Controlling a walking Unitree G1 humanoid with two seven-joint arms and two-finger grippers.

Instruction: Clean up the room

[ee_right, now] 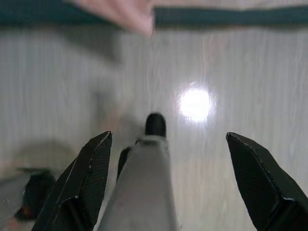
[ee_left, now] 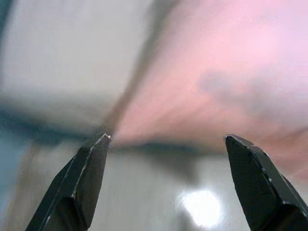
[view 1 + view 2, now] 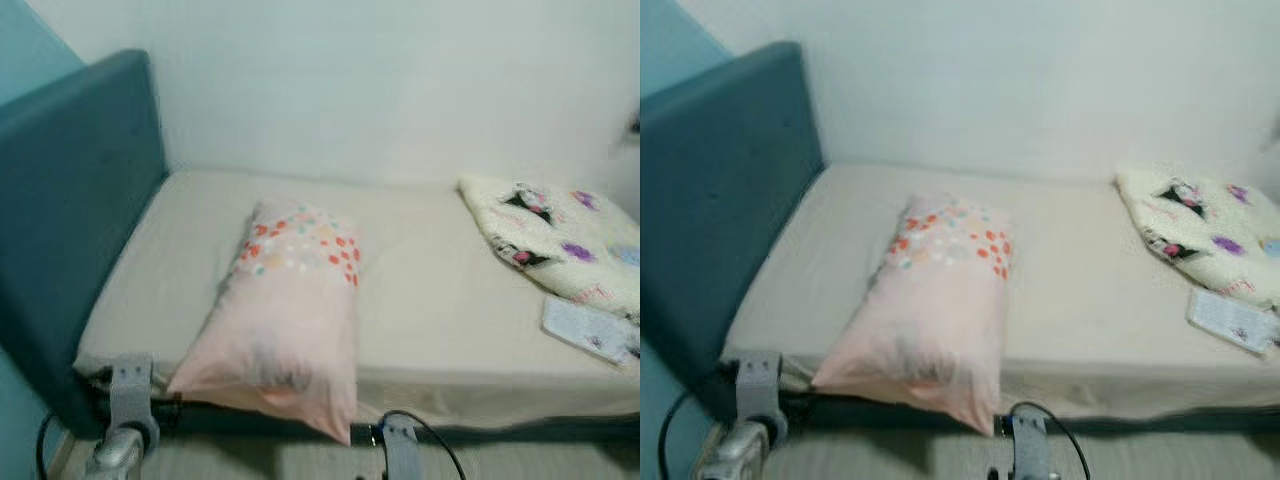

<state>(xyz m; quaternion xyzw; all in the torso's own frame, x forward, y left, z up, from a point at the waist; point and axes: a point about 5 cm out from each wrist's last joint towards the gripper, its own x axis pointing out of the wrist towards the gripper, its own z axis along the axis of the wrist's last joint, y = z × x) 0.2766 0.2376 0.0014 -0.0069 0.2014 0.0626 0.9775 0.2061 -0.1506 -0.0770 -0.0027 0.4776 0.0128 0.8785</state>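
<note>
A pink pillow (image 3: 285, 310) with coloured dots at its far end lies on the beige bed (image 3: 430, 290), its near corner hanging over the front edge. In the left wrist view my left gripper (image 2: 166, 144) is open, its fingers (image 2: 89, 173) spread just below the pillow's (image 2: 226, 77) near edge with nothing between them. My right gripper (image 1: 168, 142) is open too, pointed down at the pale floor (image 1: 240, 72), with the pillow's corner (image 1: 130, 14) above it. Both silver wrists (image 3: 130, 390) sit low at the bed's front edge.
A teal headboard (image 3: 70, 200) stands at the bed's left end against a teal wall. A folded white blanket (image 3: 560, 235) with cartoon prints lies at the right end, and a small white card (image 3: 590, 330) rests in front of it. A white wall runs behind.
</note>
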